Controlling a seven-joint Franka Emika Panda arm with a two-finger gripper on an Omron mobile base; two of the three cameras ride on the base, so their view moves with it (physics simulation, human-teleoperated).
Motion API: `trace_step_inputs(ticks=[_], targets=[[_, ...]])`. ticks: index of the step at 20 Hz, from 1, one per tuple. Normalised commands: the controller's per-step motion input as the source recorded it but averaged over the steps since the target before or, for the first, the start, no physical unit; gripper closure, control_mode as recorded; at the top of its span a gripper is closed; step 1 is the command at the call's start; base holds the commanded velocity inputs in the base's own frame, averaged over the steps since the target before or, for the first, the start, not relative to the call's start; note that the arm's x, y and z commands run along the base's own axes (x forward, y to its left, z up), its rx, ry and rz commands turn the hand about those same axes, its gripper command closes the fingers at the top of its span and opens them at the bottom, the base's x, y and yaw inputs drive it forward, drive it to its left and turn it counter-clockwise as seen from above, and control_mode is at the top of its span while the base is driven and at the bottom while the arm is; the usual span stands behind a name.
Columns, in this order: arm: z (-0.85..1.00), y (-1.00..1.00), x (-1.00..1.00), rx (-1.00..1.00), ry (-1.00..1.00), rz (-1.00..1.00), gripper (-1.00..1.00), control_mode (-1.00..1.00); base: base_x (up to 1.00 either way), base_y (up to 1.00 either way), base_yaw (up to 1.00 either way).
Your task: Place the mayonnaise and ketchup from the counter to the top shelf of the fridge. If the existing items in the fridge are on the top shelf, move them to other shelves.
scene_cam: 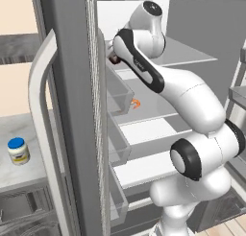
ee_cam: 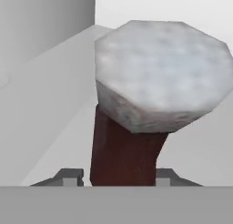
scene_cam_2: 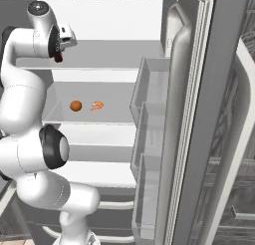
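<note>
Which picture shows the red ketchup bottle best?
The hand view: the ketchup bottle is close up, its dark red body between the gripper fingertips, with its big white cap on top. In the left base view you see just a dark bit of it beside the arm. In the right base view, a small red sliver under the hand.

We see the ketchup bottle (ee_cam: 125, 155) cut off at the hand view's bottom, its lower body hidden between the pincer (ee_cam: 117, 176) tips. In the left base view the fridge door (scene_cam: 72, 110) hides most of the pincer, and the mayonnaise jar's (scene_cam: 18, 151) label is too small to read.
</note>
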Motion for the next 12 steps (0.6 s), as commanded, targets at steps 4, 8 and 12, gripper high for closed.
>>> trace_step_inputs(ticks=[4, 8, 12], targets=[[0.0, 0.0, 0.03, 0.0, 0.0, 0.0, -1.0, -1.0, 0.0, 0.0, 0.0], [0.0, 0.02, 0.08, 0.0, -0.03, 0.0, -1.0, -1.0, 0.0, 0.0, 0.0], [0.0, 0.12, 0.08, 0.0, -0.09, -0.01, -1.0, -1.0, 0.0, 0.0, 0.0]])
